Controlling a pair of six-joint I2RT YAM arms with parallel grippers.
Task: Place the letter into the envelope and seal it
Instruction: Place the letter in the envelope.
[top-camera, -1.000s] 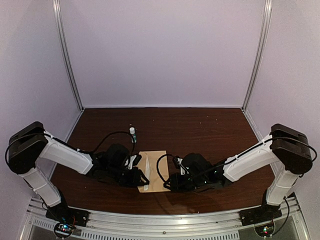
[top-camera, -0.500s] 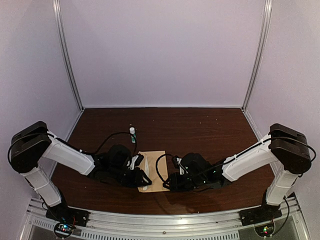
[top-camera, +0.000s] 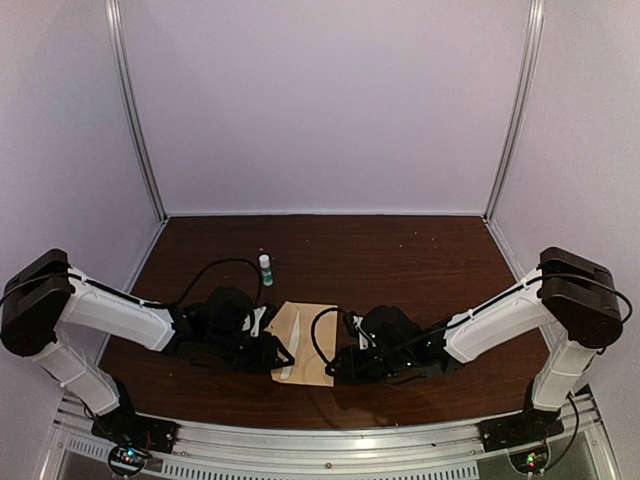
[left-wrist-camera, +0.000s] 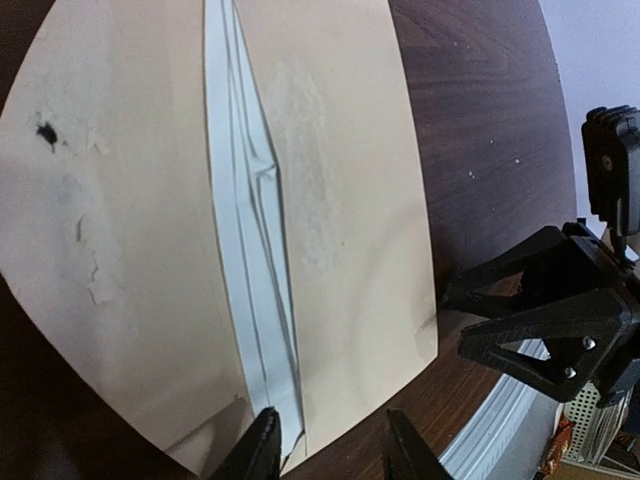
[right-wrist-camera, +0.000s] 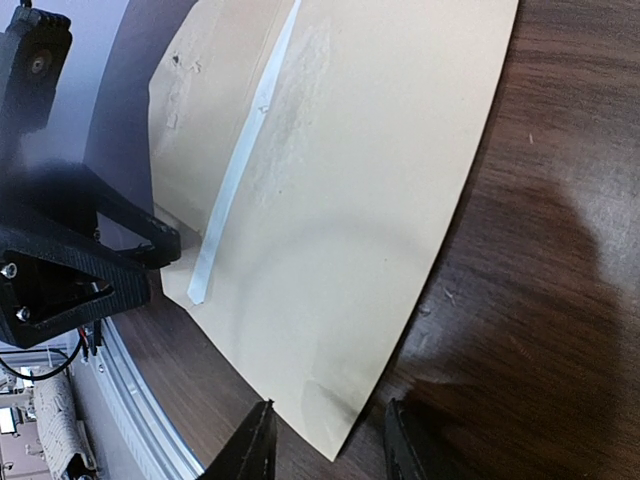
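You have the envelope (top-camera: 310, 345) flat on the desk (top-camera: 400, 260), near the middle of its front edge. The letter (left-wrist-camera: 250, 250) lies tucked in it, one long edge showing left of the envelope's centre. A bottle (top-camera: 265, 268) stands behind the envelope's left rear corner, apart from it. The left gripper (top-camera: 274, 353) sits at the envelope's left side, the right gripper (top-camera: 338, 365) at its right.

No writing can be read anywhere. The envelope (left-wrist-camera: 340, 200), lying just ahead of the left gripper (left-wrist-camera: 325, 455) and reaching in between its jaws, has a plain tan face with scuffed patches and one dark speck. The letter (left-wrist-camera: 245, 250), a pale strip running toward those jaws, carries nothing legible. The small bottle (top-camera: 265, 268) beyond them is too small for any label to be read.
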